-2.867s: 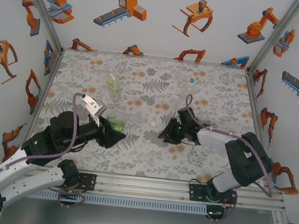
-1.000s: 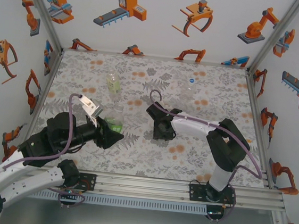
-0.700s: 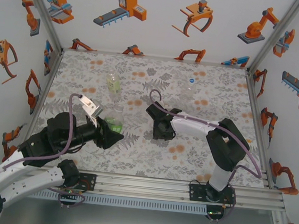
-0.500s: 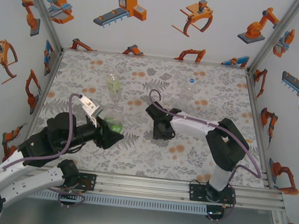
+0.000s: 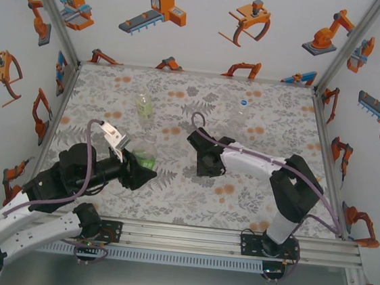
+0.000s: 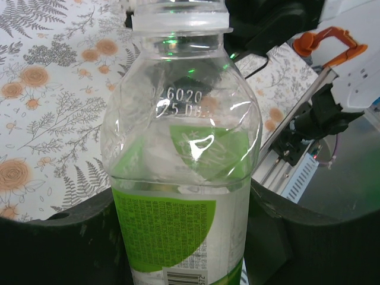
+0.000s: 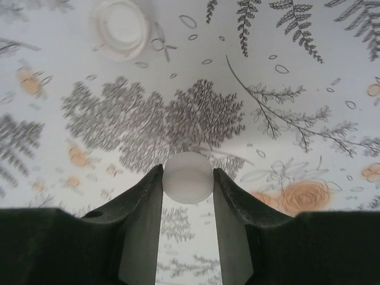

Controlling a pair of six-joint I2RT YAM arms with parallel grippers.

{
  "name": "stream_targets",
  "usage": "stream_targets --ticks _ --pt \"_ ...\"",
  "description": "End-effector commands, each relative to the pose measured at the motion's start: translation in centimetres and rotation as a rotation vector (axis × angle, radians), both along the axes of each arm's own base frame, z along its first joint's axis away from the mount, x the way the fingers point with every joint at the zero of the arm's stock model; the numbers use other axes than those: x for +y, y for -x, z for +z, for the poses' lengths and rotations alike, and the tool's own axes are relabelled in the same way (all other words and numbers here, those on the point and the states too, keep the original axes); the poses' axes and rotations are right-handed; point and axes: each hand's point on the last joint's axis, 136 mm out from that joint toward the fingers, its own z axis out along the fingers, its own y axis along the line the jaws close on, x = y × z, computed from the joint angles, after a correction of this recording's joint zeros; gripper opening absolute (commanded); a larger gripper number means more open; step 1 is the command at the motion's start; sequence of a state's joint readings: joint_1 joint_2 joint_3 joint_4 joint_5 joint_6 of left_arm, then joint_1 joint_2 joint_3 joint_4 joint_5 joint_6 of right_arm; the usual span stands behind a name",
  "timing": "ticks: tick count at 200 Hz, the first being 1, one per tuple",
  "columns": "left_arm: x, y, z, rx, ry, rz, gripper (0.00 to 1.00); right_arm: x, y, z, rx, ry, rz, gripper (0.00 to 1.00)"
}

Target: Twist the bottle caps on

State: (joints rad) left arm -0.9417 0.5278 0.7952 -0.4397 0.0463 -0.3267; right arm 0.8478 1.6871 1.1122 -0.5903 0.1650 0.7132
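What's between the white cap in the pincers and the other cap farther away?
Nothing: just bare flowery table between the white cap and the pale cap, seen in the right wrist view.

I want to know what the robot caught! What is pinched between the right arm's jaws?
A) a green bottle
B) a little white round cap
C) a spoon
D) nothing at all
B: in the right wrist view the white cap sits squeezed between the two right jaws, touching both; the green-labelled bottle is in the left jaws.
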Motion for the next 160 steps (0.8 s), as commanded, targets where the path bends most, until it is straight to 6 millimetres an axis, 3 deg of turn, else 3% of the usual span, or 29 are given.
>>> stream_targets --ticks 1,61,81,111,136,160 --pt "-0.8 0.6 -0.2 -0.038 -0.068 -0.078 0.0 0.9 0.6 5.0 -0.067 -0.091 0.112 0.22" --pt "-2.8 3.6 -1.0 -0.109 -0.225 -0.367 0.0 2.7 3.6 16.6 -0.334 -0.408 0.425 0.14" --pt "-3.7 5.8 -1.1 -0.147 -0.243 -0.54 0.0 3.2 5.2 20.5 -0.431 -0.512 0.545 0.11" --pt "-4.2 6.6 -1.1 -0.187 -0.274 -0.614 0.0 4.2 9.2 26.1 -0.516 -0.701 0.765 0.08" --pt "-4.1 6.6 -1.5 -0.207 -0.32 -0.623 0.0 4.2 11.9 29.3 -0.58 -0.778 0.933 0.06" --pt "-3.9 6.7 -1.8 -0.224 -0.351 -0.632 0.0 4.1 14.2 31.1 -0.66 -0.809 1.104 0.02"
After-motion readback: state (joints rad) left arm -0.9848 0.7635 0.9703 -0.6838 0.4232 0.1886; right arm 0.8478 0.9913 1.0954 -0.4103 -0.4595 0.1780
